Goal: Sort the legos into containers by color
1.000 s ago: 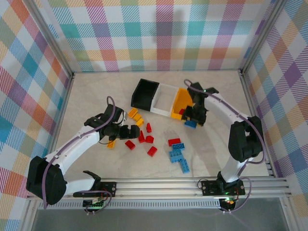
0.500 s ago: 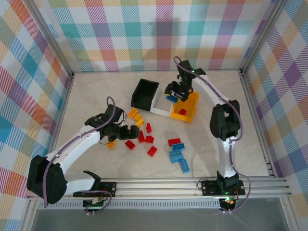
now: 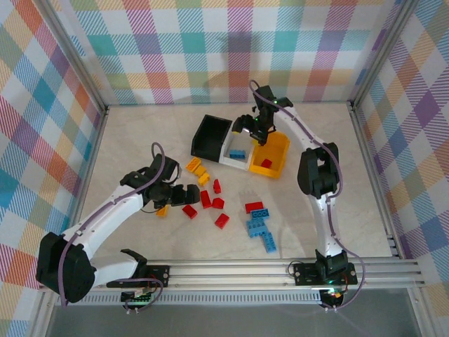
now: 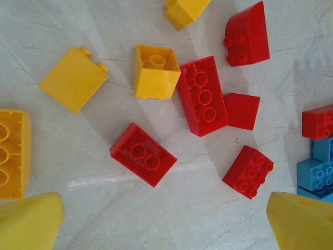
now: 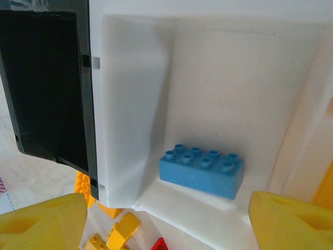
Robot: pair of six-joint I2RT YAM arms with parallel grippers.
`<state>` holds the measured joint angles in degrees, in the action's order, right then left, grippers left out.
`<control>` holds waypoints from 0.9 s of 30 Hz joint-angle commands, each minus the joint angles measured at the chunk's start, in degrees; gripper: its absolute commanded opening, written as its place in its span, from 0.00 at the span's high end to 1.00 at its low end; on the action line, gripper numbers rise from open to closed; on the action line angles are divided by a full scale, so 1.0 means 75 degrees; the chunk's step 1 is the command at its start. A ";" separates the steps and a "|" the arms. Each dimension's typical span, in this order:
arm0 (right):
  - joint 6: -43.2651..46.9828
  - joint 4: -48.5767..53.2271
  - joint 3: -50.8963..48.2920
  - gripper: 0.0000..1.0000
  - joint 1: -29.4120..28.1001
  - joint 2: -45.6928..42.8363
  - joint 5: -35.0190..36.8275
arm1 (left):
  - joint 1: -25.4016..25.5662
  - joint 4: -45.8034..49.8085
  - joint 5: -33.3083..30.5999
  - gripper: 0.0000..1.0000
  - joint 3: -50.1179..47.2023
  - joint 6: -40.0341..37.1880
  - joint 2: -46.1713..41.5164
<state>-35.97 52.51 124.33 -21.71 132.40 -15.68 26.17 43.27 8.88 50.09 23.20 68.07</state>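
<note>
My right pincer [image 5: 166, 224] hangs wide open, empty, over the white bin [image 5: 234, 78]; retreating low, I could snag its wall.

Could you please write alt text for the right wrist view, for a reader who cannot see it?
A light blue brick lies studs-up inside the white bin, seen from above. The black bin sits right beside it on the left, and the right hand's yellow fingertips stand wide apart at the bottom corners, holding nothing.
</note>
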 commanded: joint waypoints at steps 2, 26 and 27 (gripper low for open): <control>0.0252 0.0422 0.0115 0.18 0.0012 -0.0473 0.0017 | 0.0071 0.0044 -0.0052 0.00 0.0082 0.0158 -0.0089; 0.1044 0.0055 -0.8155 0.09 -0.2224 -0.5262 0.1420 | 0.0471 -0.0655 0.0339 0.00 0.0047 0.0348 0.0336; 0.1088 -0.0023 -0.8114 0.09 -0.2237 -0.5075 0.1429 | 0.0481 -0.0611 0.0317 0.00 0.0038 0.0335 0.0296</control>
<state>-28.01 56.14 62.61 -38.00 91.44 -6.46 28.86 38.61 10.83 49.95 25.74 70.91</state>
